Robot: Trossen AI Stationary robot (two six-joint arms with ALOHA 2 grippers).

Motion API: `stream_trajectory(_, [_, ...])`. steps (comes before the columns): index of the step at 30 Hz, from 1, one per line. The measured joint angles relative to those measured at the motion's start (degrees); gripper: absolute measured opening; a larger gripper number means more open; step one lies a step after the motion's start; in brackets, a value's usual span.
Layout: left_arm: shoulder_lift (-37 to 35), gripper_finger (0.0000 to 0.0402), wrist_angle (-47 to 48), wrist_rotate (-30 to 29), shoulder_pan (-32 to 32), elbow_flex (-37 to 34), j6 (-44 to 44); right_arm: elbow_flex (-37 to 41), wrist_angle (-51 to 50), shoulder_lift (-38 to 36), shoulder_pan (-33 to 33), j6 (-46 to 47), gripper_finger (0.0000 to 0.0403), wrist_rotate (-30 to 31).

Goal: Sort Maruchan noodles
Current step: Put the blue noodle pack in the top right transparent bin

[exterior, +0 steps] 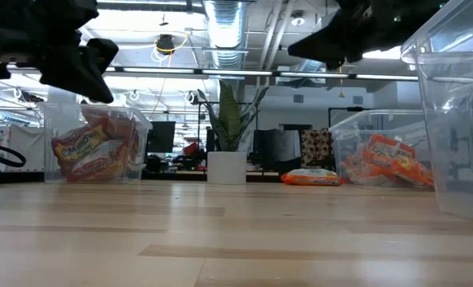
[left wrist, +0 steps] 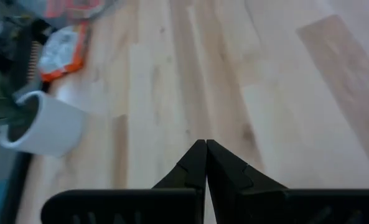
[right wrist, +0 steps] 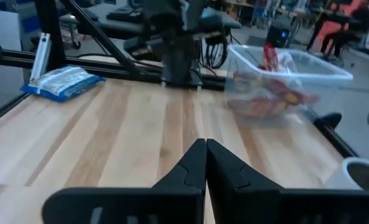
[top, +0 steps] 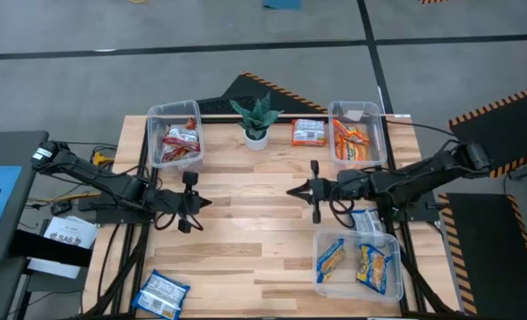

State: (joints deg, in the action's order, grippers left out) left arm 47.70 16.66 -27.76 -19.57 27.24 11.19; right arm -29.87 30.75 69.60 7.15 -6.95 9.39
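Note:
An orange noodle packet [top: 308, 132] lies flat on the table near the far edge, between the plant and the far right bin; it also shows in the low view [exterior: 313, 178] and the left wrist view [left wrist: 63, 48]. A blue-and-white packet [top: 162, 292] lies at the near left corner, seen too in the right wrist view [right wrist: 62, 81]. Red-and-white packets fill the far left bin [top: 176, 135], orange ones the far right bin [top: 359, 133], yellow-and-blue ones the near right bin [top: 359, 262]. My left gripper [top: 208, 202] and right gripper [top: 291, 190] hover shut above mid-table, tips facing each other, holding nothing.
A potted green plant in a white pot [top: 256, 120] stands at the far edge between the far bins. Another blue-and-white packet [top: 368, 220] lies by the near right bin, partly under the right arm. Bare wood stretches across the table's middle and near centre.

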Motion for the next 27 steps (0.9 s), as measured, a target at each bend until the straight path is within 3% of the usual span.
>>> stream_trajectory(3, [0.0, 0.0000, 0.8, 2.1, 0.0, 0.0, -0.3, 0.0, -1.5, 0.0, -1.1, 2.3, 0.0033, -0.1])
stream_trajectory(11, [0.0, 0.0000, 0.7, 0.3, 0.0, 0.0, 3.2, 0.0, -2.1, 0.0, 0.1, 2.4, 0.0017, -0.4])
stream_trajectory(17, [0.4, 0.0000, -2.7, 1.0, 0.3, 0.0, -0.4, 0.0, -2.0, 0.0, 0.4, 2.0, 0.0023, -0.6])
stream_trajectory(21, [3.6, 0.0000, -18.5, 13.5, 0.3, 0.0, -17.6, 0.0, -2.1, 0.0, 0.4, 2.0, 0.0026, -0.6])
stream_trajectory(27, [13.0, 0.0000, -38.3, 29.9, -0.8, 0.0, -16.5, 0.0, -2.8, 0.0, 0.2, 2.0, 0.0019, -0.5])
